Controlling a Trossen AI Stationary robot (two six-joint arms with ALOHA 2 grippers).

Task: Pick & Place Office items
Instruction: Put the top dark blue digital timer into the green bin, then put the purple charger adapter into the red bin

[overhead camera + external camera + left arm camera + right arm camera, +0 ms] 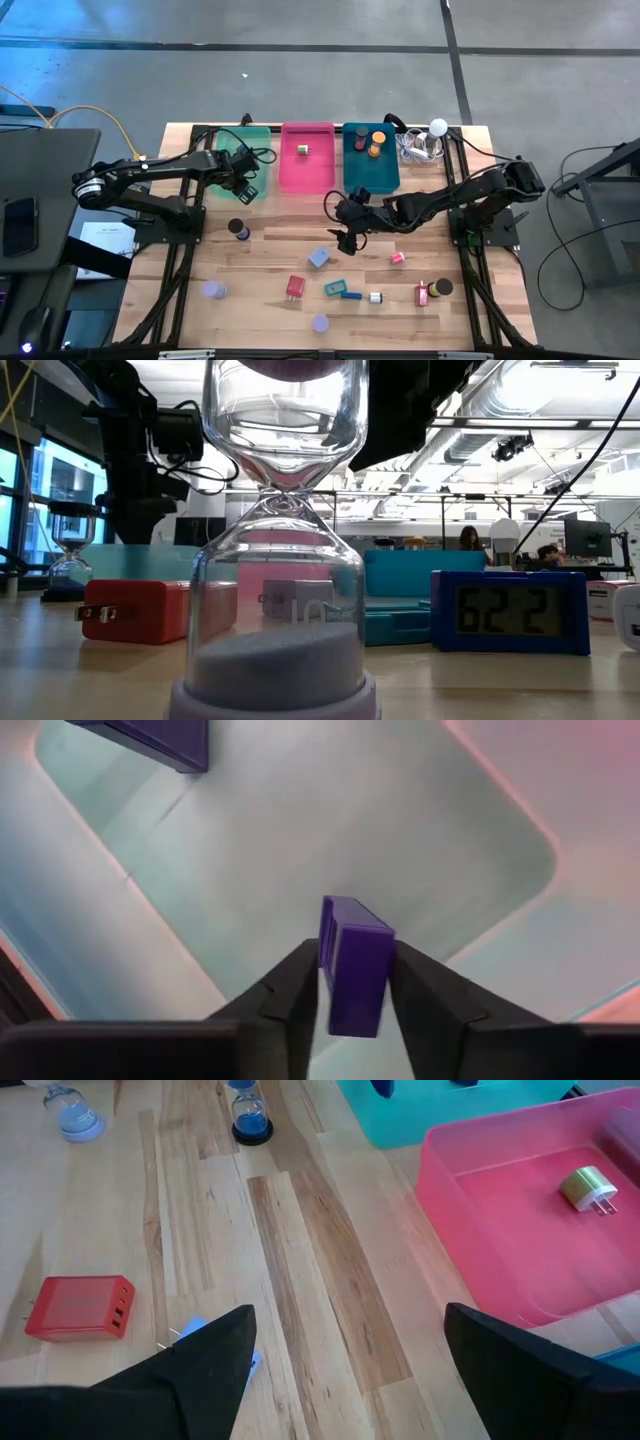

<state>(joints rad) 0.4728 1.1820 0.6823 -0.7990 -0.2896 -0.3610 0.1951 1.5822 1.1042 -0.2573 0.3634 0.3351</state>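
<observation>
1. Wooden table [270, 250] on a grey floor; the low view looks into a lit workshop with a seated person [467, 540] far behind.
2. Green tray [243, 140], pink tray [307, 170] and teal tray [370, 170] stand along the far edge.
3. Left gripper [352, 982], over the green tray, fingers [290, 990] narrowly parted with a purple block [353, 965] between them.
4. Right gripper [345, 1345], above bare wood near the pink tray, fingers spread wide, holding nothing.
5. Red charger [80, 1306] lies on the table.

Clear hourglass [283, 550] fills centre foreground, pale sand settled in the lower bulb. Red charger block [135, 610] sits left of it, blue digital clock [510, 612] right. Pink tray [300, 555] and teal tray [400, 595] behind, people at desks farther back.
</observation>
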